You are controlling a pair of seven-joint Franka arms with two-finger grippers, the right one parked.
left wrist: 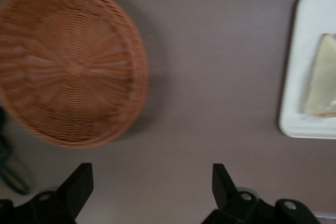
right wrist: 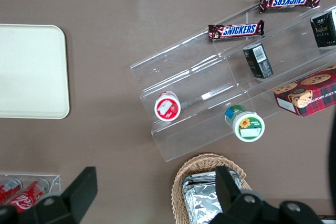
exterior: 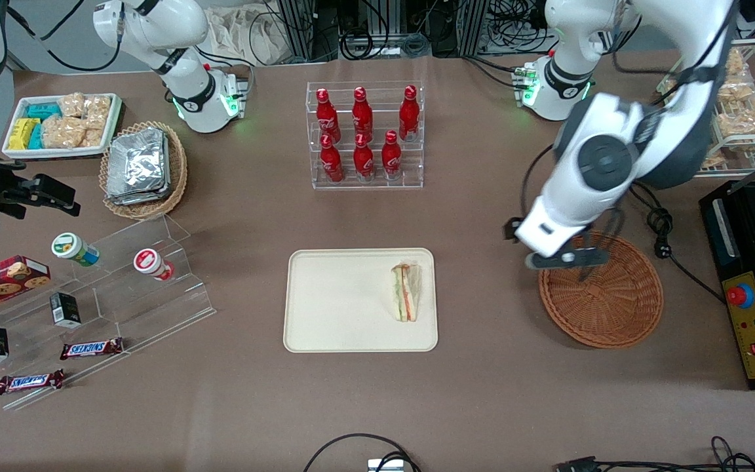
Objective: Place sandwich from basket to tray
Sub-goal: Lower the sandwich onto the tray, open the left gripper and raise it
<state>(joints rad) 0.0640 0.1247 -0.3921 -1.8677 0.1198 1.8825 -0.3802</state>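
Front view shows the sandwich (exterior: 406, 292) already lying on the tray (exterior: 325, 301), its long side pointing toward and away from the camera. With the tray as the landmark, the gripper (exterior: 564, 259) hangs well off toward the working arm's end, over the rim of the empty basket (exterior: 607, 301). Its fingers (left wrist: 79, 184) are spread wide and hold nothing.

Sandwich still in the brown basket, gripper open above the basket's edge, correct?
Not quite. The sandwich lies on the tray, as the front view shows; the basket holds nothing. The gripper is open above the basket's edge.
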